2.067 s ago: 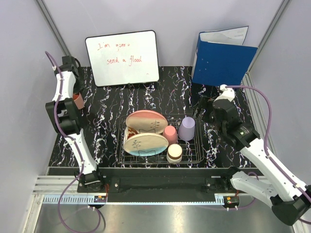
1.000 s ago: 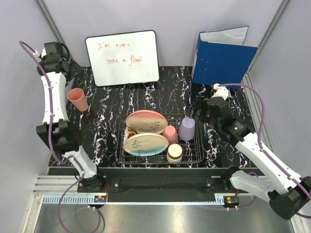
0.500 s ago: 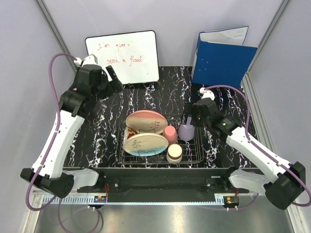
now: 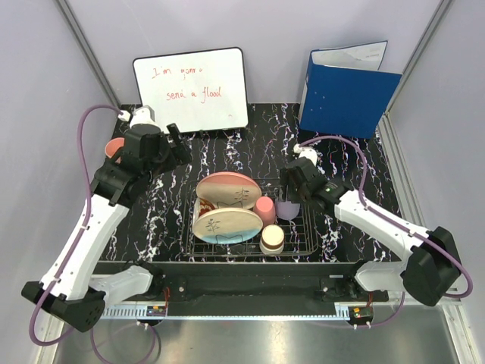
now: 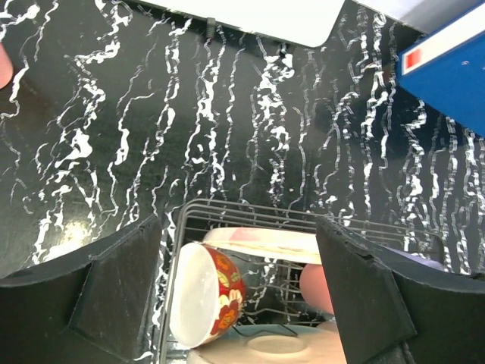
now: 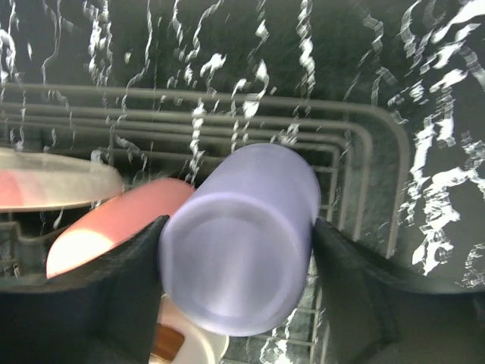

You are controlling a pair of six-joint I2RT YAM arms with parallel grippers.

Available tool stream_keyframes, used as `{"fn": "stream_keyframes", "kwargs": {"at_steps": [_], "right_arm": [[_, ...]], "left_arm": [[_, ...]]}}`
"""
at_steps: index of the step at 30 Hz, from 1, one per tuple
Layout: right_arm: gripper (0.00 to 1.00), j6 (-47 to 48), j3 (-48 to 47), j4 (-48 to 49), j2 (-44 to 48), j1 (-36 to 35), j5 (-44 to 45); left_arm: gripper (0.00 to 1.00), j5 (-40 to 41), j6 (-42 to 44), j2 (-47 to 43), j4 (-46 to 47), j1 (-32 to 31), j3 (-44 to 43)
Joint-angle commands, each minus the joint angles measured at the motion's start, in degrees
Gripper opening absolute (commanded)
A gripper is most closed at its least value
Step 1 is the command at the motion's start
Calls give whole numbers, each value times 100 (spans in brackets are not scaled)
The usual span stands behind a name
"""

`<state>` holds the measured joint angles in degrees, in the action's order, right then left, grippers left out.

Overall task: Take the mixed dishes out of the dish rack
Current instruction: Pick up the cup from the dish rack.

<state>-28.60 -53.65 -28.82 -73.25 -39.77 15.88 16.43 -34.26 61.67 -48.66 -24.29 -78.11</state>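
**Right arm at the lavender tumbler; left arm empty beside the dish rack.**
From left: the left gripper (image 5: 236, 226) hangs over the table off the dish rack's (image 4: 312, 244) far-left corner, fingers wide apart on nothing. Two plates (image 4: 227, 189) lean mid-rack. The pink tumbler (image 4: 265, 208) sits just beside the lavender tumbler (image 4: 288, 209), which stands base-up at the rack's right. The right gripper's (image 6: 239, 224) fingers flank its walls; whether they press cannot be told. Advice: squeeze squarely and lift straight up, clear of the pink neighbour and the close wire rim. Open table lies rightward.

Black white-veined marble-look tabletop (image 4: 265, 148), smooth with slight sheen. Low black wire dish rack (image 4: 301, 233) looks coated metal; lavender tumbler (image 6: 241, 241) smooth matt plastic. White-inside red-patterned bowl (image 5: 203, 302) glossy glazed ceramic.
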Motion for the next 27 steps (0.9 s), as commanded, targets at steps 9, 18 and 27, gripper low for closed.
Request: {"fn": "stream_keyframes", "kwargs": {"at_steps": [9,18,27], "right_arm": [[9,39,-400,-457,1170,-57,786],[0,136,-1341,-83,2104,-57,-347],[0,-988,-947,2307,2289,487,-2456]], "left_arm": [[87,186,156,-120,463,-14,164],[87,-1209,507,-435,1673,-14,506],[99,-4339,-377,-902,4319,-5,1332]]}}
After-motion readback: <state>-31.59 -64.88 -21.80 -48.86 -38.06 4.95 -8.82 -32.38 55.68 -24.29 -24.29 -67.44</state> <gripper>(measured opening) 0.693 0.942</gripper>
